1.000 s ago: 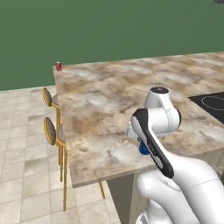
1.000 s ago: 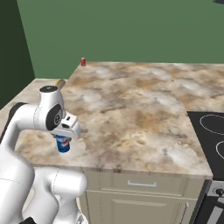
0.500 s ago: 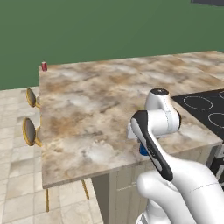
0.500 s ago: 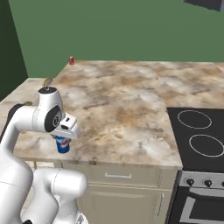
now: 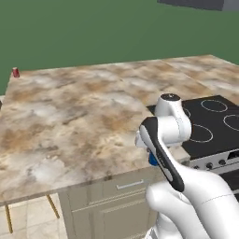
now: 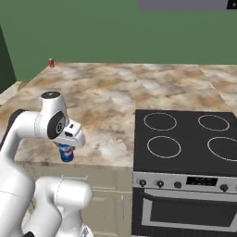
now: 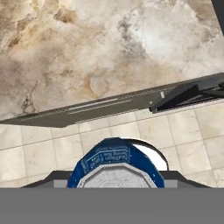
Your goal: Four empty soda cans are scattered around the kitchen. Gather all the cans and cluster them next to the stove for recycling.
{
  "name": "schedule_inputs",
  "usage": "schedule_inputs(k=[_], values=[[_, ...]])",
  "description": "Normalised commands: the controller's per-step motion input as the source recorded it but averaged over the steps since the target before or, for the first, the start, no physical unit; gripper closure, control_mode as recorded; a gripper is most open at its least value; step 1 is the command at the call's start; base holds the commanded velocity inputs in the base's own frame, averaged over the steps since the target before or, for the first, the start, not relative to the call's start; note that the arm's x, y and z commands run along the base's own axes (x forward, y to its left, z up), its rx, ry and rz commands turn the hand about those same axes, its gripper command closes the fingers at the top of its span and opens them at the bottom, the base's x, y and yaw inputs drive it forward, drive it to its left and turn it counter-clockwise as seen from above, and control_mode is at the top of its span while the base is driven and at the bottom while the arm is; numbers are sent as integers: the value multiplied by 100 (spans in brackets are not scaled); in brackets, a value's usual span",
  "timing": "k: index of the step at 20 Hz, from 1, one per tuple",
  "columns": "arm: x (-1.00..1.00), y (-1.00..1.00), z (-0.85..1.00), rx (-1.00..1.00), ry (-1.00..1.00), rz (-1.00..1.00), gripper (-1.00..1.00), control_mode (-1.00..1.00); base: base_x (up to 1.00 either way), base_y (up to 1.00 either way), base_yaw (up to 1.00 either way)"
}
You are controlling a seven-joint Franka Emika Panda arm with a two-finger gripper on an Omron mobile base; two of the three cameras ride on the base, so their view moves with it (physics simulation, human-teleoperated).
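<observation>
Where the marble counter point(image 6: 106, 97) ends at its near edge, hangs just off it over the floor tiles point(image 7: 183, 131), clear of the stone: blue soda can point(image 6: 66, 153), pinched in the gripper point(image 6: 69, 144) between both fingers point(image 7: 175, 176). Nothing between it and the counter edge, seen from the hand as a dark band. To the right along that edge, close by but apart from the can, the stove point(image 6: 185, 139): black glass top, four white rings, silver front with dark knobs, oven door below. Beneath the counter, pale cabinet fronts with a drawer point(image 5: 126, 185). At the far left corner of the counter, well apart from everything else, a red soda can point(image 5: 16, 72), standing upright.

Blue-bodied with white lettering and a silver end, not red like the far one. Mostly hidden behind the forearm from the left, only a blue sliver point(image 5: 152, 160) showing there.

Held upright, long axis vertical, silver end turned up toward the hand point(image 7: 116, 175), other end down toward the floor.
</observation>
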Motion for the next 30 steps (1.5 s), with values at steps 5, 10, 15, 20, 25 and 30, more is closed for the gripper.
schedule_inputs(k=[5, 10, 15, 20, 25, 30], values=[[0, 0, 0, 0, 0, 0, 100, 100, -1, -100, 2], [0, 0, 0, 0, 0, 0, 100, 100, 0, -97, 5], [0, 0, 0, 0, 0, 0, 100, 100, 0, -99, 4], [0, 0, 0, 0, 0, 0, 100, 100, 0, -100, 3], [0, 0, 0, 0, 0, 0, 100, 100, 0, -100, 2], [0, 0, 0, 0, 0, 0, 100, 100, 6, -97, 0]])
